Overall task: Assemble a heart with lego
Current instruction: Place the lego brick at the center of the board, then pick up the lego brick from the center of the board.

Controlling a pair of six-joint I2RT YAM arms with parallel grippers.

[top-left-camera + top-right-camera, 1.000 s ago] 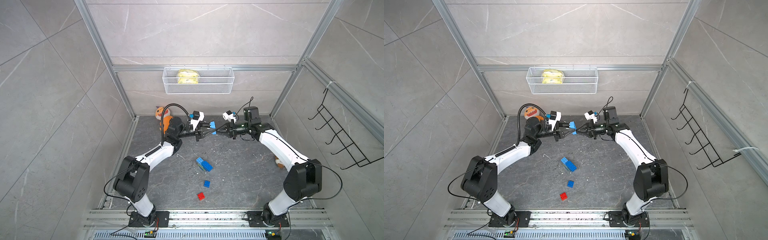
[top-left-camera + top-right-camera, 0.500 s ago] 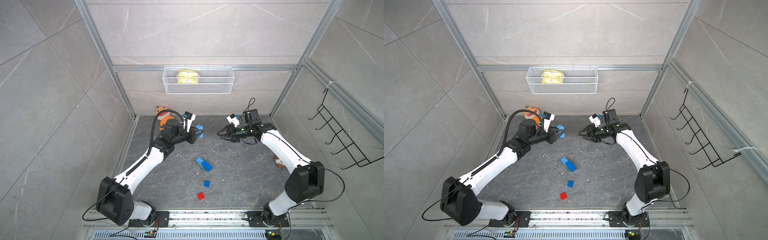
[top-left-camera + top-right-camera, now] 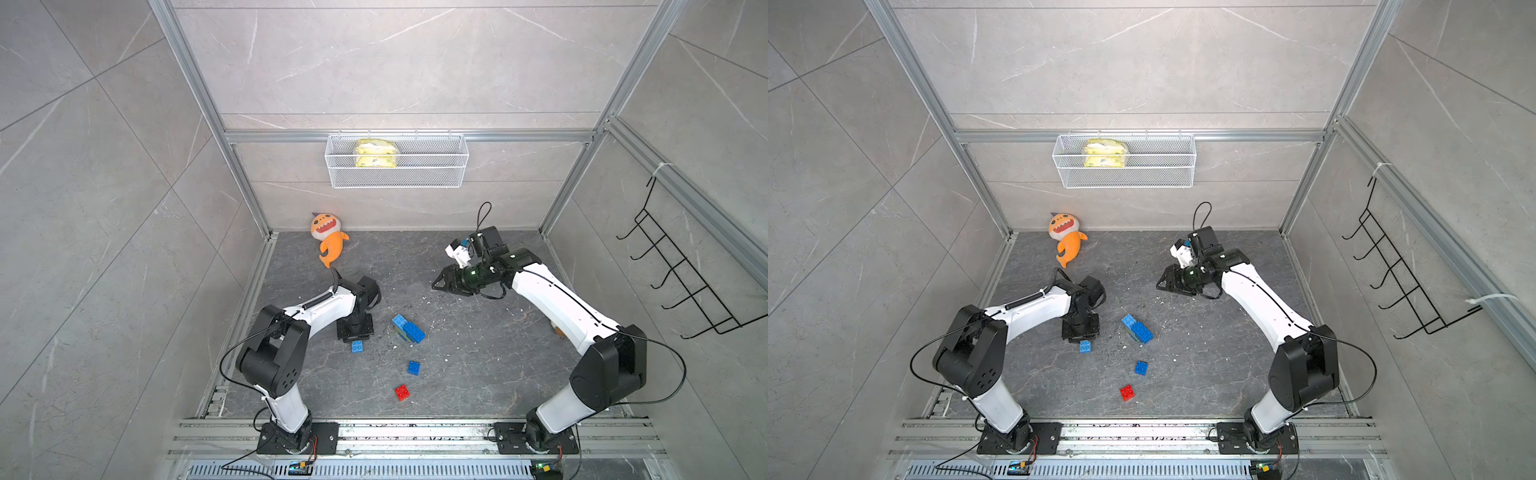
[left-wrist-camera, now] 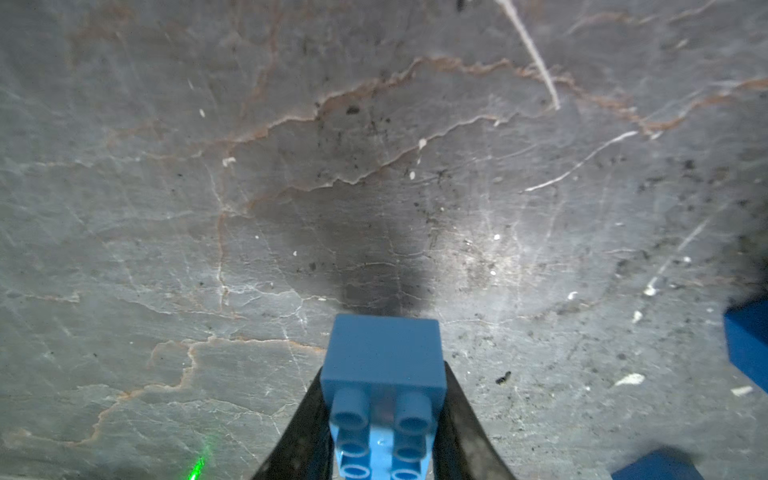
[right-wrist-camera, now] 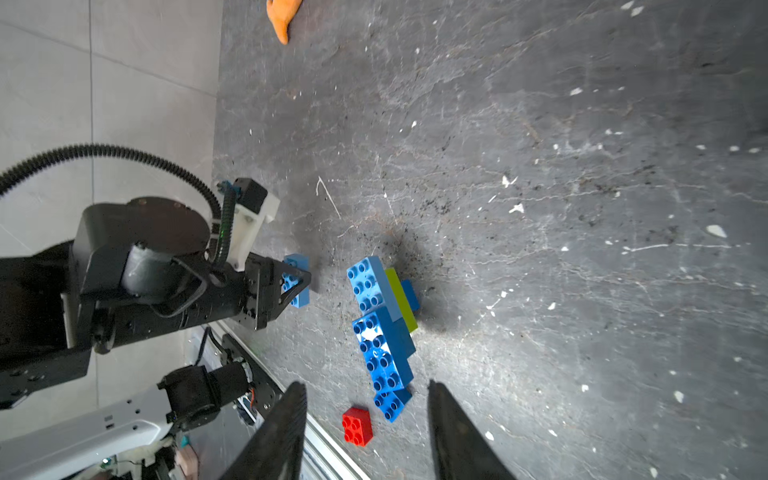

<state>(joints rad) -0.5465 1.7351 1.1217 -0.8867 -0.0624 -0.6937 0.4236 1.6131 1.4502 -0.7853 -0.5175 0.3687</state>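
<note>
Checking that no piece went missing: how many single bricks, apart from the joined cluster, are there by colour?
Blue: 2, the held blue brick in the left pincer and the loose blue brick
Red: 1, the red brick
Total: 3

My left pincer (image 4: 383,374) is black; the pale blue brick (image 4: 382,353) in it has matching studs. The floor (image 4: 291,187) is dark grey stone, veined rust-brown and white, with pale flecks. The heart (image 5: 386,345) is light and deeper blue with a lime-green strip. At its six o'clock lie a blue square brick (image 3: 413,368) and a red brick (image 3: 401,392). At eleven o'clock the plush fish (image 3: 331,246) is orange; at twelve, a white wire basket (image 3: 436,178) holds a yellow packet (image 3: 375,153).
</note>
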